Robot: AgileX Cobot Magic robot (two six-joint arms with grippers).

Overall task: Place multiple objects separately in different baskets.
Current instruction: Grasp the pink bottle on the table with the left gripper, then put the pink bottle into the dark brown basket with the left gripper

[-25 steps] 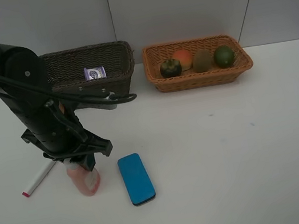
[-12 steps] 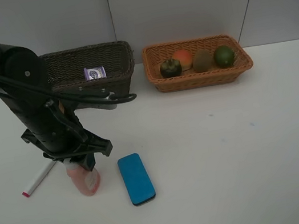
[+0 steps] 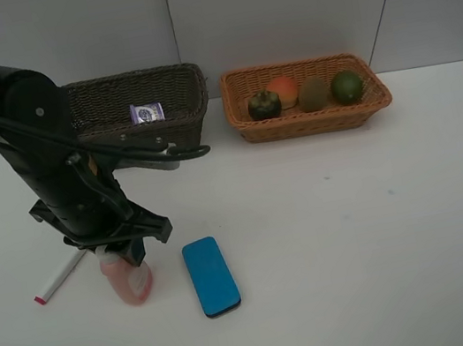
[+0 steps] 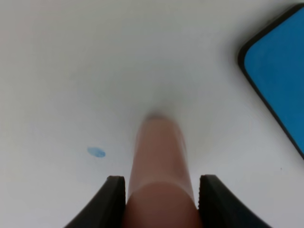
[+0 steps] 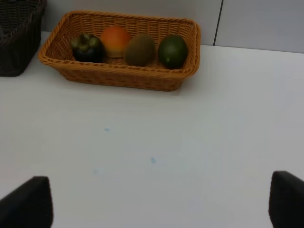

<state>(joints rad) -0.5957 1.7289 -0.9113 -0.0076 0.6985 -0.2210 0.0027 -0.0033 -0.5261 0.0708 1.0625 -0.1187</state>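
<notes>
Here the left end effector [image 3: 125, 248] is clamped on the pink bottle [image 3: 133, 284], which sits base down on the desk [image 3: 358, 231] between the marker [image 3: 60, 277] and the flat blue block [image 3: 211, 276]. The purple-lidded tub [image 3: 146, 113] lies in the dark basket [image 3: 186, 91]. 4 fruits sit in the orange basket [image 3: 312, 123]. The right end effector [image 5: 156, 204] hangs spread wide, holding nothing.

A white table [image 3: 362, 249] fills the lower part of the exterior high view, matte and evenly lit, with only soft shadows. A few small blue specks [image 4: 96, 152] mark it. Behind stands a pale grey panelled wall [image 3: 274, 4], divided by thin dark seams [image 3: 169, 18].
</notes>
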